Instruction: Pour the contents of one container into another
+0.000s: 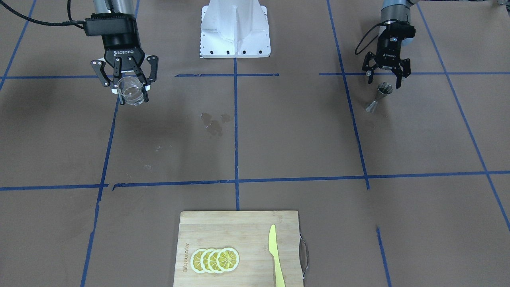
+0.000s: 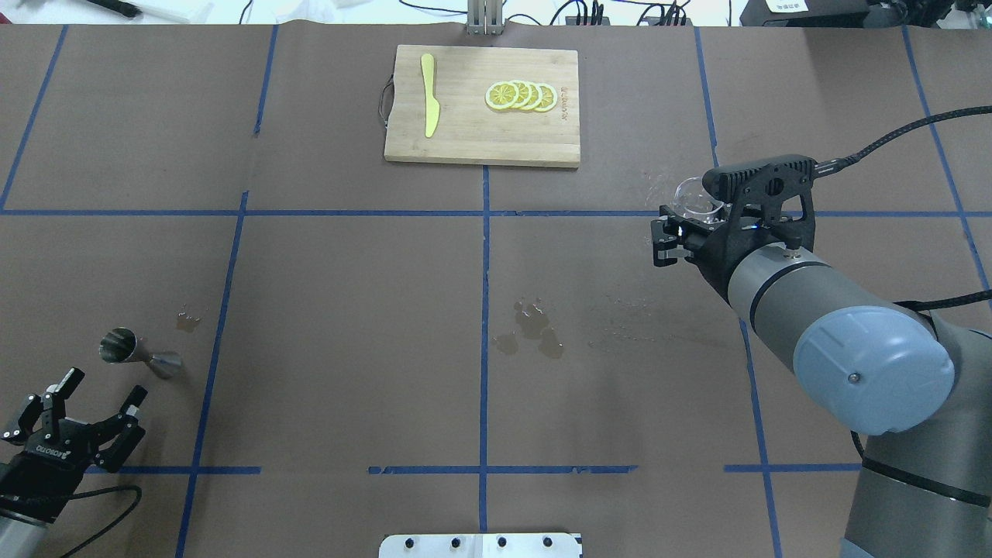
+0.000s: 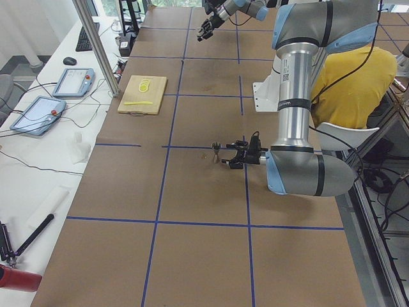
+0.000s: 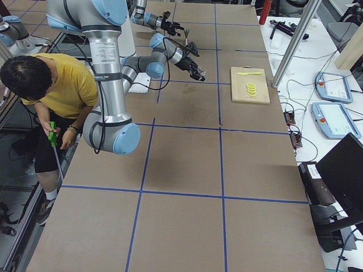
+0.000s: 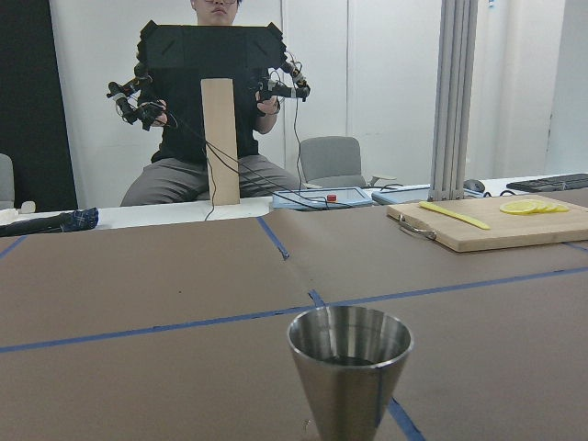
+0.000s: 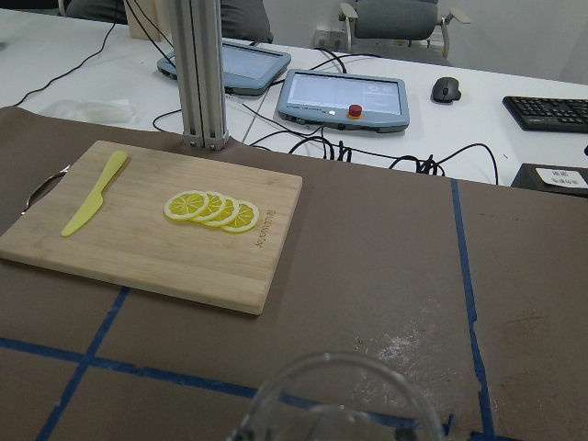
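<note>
We grip a clear glass (image 1: pixel 130 89) aloft in our right gripper (image 1: pixel 133 98). Our left gripper (image 1: pixel 384 81) hangs low with its fingers spread wide, just beside the steel jigger (image 1: pixel 378 98).

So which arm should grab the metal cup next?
Left. The left gripper is open right by the jigger; the right gripper is far off, shut on a glass.

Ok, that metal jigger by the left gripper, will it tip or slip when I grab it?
Probably tippy: the jigger stands upright on a narrow cone with a pinched waist. Its polished metal looks slippery, so gripping at the waist seems safest. It looks rigid and unlikely to deform.
</note>
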Tool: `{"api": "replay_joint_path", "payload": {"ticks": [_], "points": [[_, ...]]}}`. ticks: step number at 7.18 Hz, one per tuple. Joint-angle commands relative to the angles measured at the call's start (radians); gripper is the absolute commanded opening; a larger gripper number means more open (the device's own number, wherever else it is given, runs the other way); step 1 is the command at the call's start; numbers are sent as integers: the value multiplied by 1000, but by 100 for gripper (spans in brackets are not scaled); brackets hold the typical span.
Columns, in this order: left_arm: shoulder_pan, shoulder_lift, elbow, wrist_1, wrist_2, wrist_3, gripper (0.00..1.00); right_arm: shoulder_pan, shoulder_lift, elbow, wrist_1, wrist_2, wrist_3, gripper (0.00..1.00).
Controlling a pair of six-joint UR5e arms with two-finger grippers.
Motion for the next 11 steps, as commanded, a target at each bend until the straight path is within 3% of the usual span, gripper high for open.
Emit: {"api": "replay_joint_path", "payload": {"ticks": [1, 2, 5, 9, 11], "points": [[121, 1, -2, -94, 111, 67, 100, 2, -3, 1, 0, 4, 0, 13], [128, 1, -4, -114, 121, 86, 100, 5, -3, 1, -2, 7, 0, 13], [164, -3, -49, -480, 236, 499, 100, 5, -5, 12, -2, 10, 2, 13], [163, -14, -322, -528, 245, 786, 100, 6, -6, 15, -3, 10, 2, 13], [145, -118, -378, -522, 247, 964, 100, 6, -6, 15, -3, 10, 2, 13]]}}
